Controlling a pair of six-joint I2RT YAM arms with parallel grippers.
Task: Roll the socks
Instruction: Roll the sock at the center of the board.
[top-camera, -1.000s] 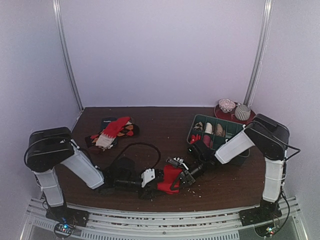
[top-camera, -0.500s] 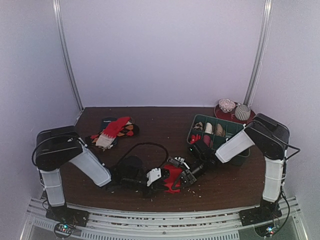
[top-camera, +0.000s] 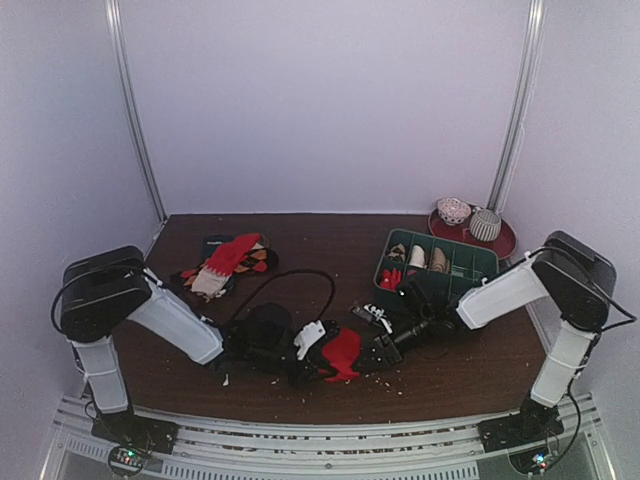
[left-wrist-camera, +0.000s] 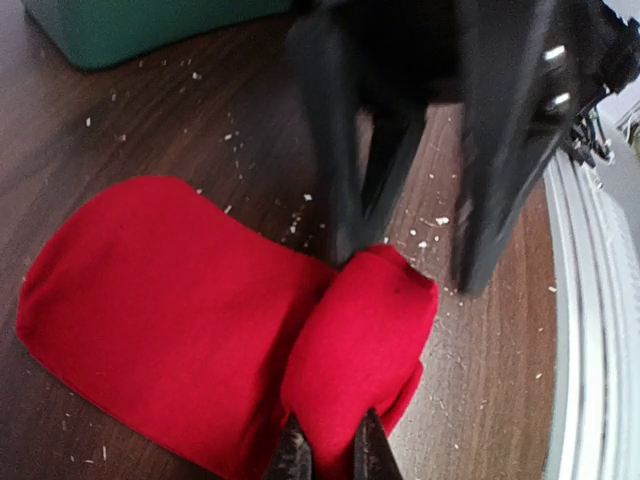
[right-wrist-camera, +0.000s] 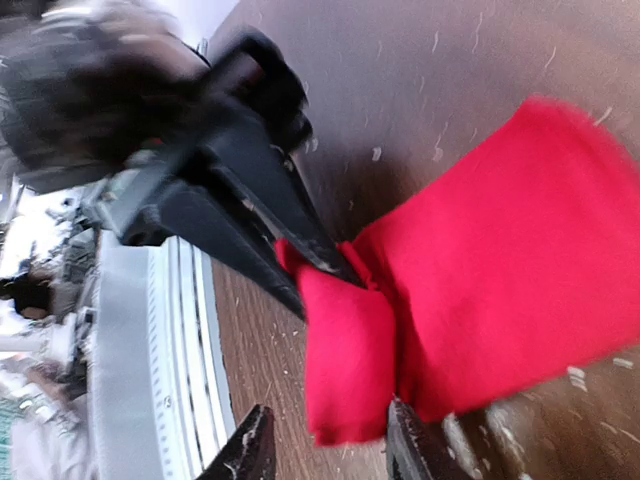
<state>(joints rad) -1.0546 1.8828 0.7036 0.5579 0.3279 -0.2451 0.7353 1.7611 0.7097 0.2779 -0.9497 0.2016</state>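
Right claw (right-wrist-camera: 330, 450) has eased open; left claw (left-wrist-camera: 330, 455), low, pinches red sock (left-wrist-camera: 170, 300).

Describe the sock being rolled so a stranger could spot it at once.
On the dark table, look at the middle of the near edge. The red sock lies flat there, one end folded over and pinched in the left claw. Unlike the patterned heap at back left, it is solid red and alone.

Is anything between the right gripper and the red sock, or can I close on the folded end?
Nothing visible stands between them. The right gripper has its jaws open on either side of the folded end of the red sock. The left gripper is shut on that same end from the opposite side.
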